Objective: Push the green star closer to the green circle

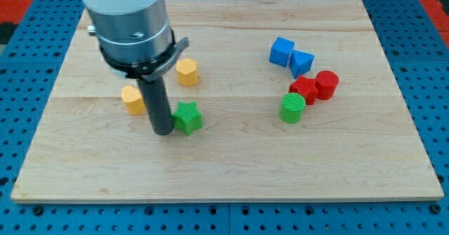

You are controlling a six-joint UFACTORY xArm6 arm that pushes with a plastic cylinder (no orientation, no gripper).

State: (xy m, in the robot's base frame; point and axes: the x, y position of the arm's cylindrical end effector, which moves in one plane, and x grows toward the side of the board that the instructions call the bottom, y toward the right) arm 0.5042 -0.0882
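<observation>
The green star (pixel 189 118) lies left of the board's middle. The green circle (pixel 292 108) stands well to the view's right of it, at about the same height in the view. My tip (pixel 163 132) rests on the board right against the star's left side, touching it or nearly so. The rod rises from there to the large grey arm body at the view's top left.
A yellow hexagon (pixel 186 72) sits above the star and an orange block (pixel 132 99) left of the rod. A red star (pixel 304 89) and a red cylinder (pixel 326 84) crowd the green circle's upper right. Two blue blocks (pixel 282 51) (pixel 302 62) lie above them.
</observation>
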